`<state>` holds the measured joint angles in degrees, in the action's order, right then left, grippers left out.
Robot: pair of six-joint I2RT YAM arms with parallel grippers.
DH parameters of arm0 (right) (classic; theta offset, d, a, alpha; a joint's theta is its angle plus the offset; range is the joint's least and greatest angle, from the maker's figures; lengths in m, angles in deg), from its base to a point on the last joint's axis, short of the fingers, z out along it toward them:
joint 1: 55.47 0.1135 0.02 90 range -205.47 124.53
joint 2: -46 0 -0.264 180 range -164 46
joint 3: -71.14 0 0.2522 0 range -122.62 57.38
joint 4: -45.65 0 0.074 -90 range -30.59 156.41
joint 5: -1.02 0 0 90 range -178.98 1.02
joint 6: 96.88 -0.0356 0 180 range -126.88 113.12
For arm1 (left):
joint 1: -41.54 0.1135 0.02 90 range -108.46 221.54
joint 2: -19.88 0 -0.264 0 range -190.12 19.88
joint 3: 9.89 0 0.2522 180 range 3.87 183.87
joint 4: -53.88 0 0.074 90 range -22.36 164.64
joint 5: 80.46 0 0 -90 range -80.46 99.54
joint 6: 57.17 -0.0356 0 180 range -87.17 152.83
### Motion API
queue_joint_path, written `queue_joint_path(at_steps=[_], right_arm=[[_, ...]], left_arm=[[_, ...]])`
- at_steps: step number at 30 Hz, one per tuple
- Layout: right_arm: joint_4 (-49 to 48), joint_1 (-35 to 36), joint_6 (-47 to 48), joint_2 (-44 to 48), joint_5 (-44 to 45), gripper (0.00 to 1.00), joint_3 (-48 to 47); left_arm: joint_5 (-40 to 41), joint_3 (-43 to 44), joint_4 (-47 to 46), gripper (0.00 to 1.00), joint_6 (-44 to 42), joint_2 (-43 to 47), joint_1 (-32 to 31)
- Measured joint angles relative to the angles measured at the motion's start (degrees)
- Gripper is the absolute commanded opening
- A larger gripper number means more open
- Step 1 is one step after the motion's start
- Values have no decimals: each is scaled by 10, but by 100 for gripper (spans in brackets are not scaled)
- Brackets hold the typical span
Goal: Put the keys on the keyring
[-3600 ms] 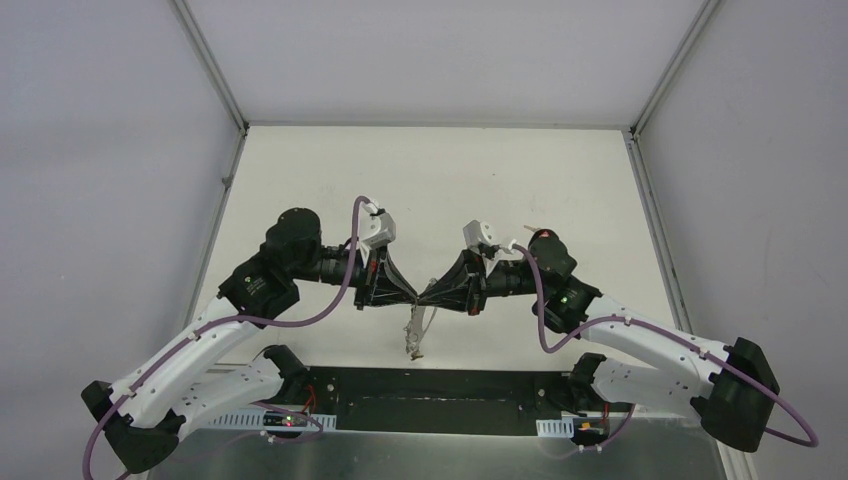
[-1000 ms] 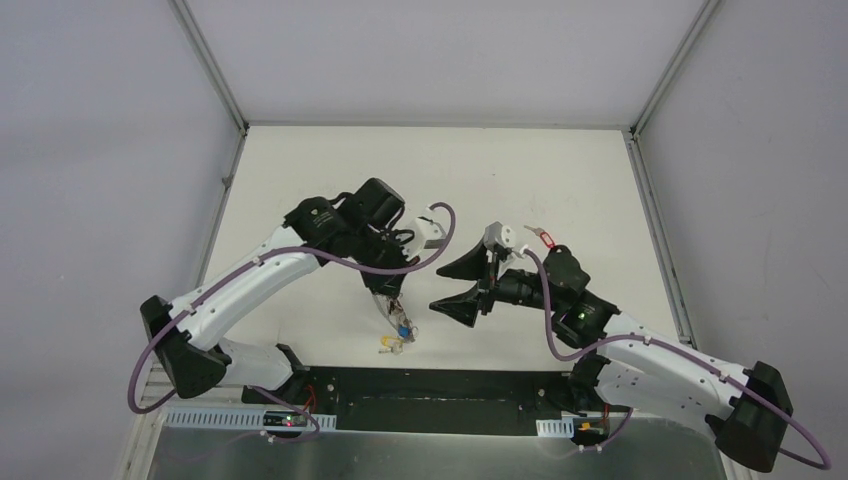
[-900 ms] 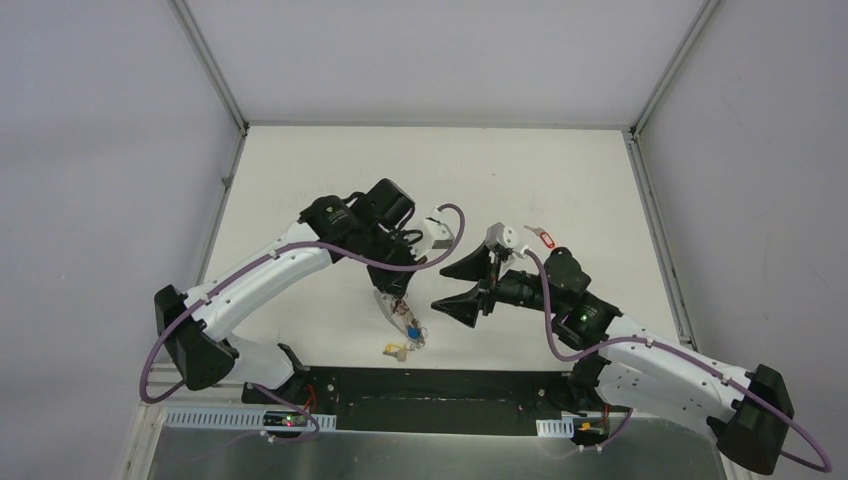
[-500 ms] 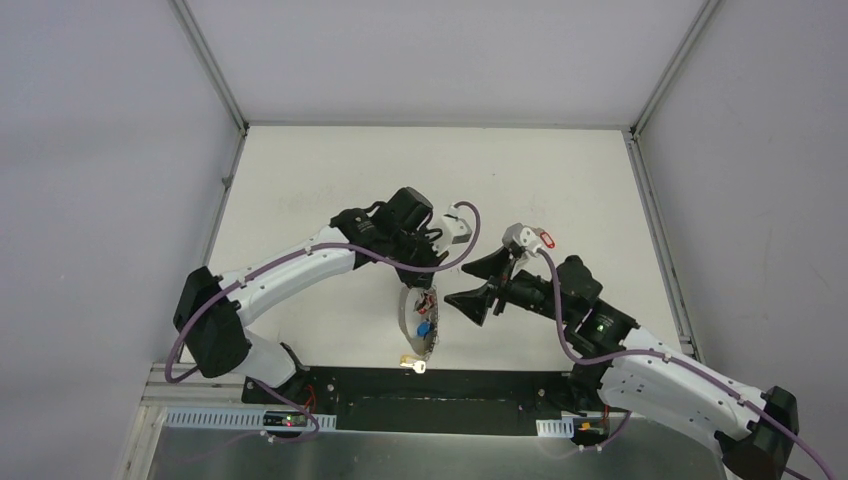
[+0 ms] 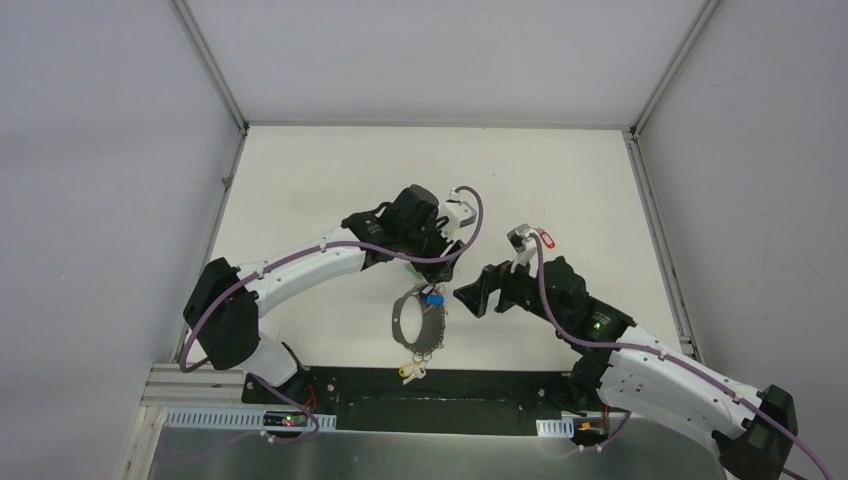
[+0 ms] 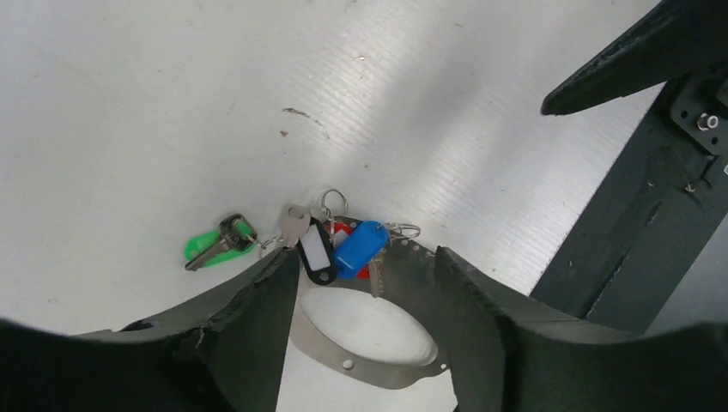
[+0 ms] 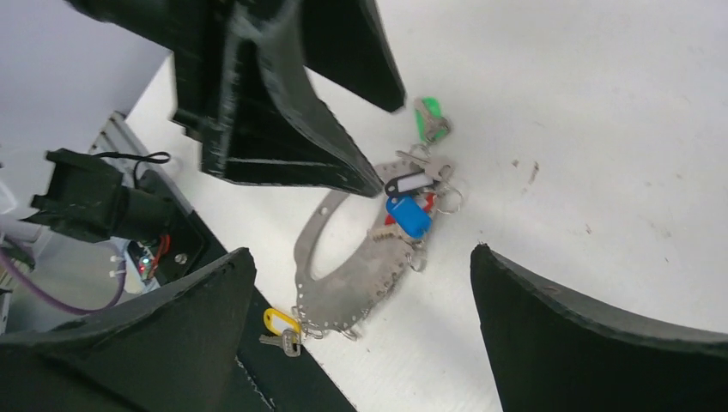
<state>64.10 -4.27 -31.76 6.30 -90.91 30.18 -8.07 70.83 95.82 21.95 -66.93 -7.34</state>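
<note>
**Overhead view:** A flat silvery metal ring (image 5: pixel 396 320) with small holes along its band lies on the white counter (image 5: pixel 300 180), near the front edge and between the two arms. A cluster of small keys and plastic tags sits at its far rim, and a blue tag (image 5: pixel 433 297) stands out among them. A yellow-headed key (image 5: pixel 408 370) lies at the near rim, over a black strip (image 5: pixel 500 400). The left tool (image 5: pixel 434 275) hangs over the cluster. The right tool (image 5: pixel 466 299) is just beside the ring on its right.

**Left wrist view:** The left tool's fingers (image 6: pixel 249 335) stand partly apart and grip nothing. The ring's band shows on the counter between them. Past the tips lie a green-headed key (image 6: pixel 210 245), a black tag (image 6: pixel 316 254) with a white label, the blue tag and a red tag (image 6: pixel 342 233) partly hidden beneath.

**Right wrist view:** The right tool is spread wide and empty. The ring and keys lie on the counter beyond it, with the left tool above the ring's far rim.
</note>
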Motion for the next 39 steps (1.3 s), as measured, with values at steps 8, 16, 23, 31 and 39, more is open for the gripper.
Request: queue_joint_path(at_steps=[8, 16, 23, 31, 39], right_arm=[[62, -12, -62, -4, 63, 100, -2], [97, -30, -114, -28, 76, 100, -5], [116, -57, -123, -114, 5, 100, -31], [115, -85, -112, -275, -159, 89, -78], [77, -84, -116, -414, -299, 52, -105]], left_arm=[[56, -50, -43, 99, 86, 52, 33], [161, -155, -36, 99, 234, 153, 37], [175, -228, -5, 97, 363, 217, 45], [99, -273, 10, 96, 477, 200, 47], [61, -296, 4, 92, 545, 190, 47]])
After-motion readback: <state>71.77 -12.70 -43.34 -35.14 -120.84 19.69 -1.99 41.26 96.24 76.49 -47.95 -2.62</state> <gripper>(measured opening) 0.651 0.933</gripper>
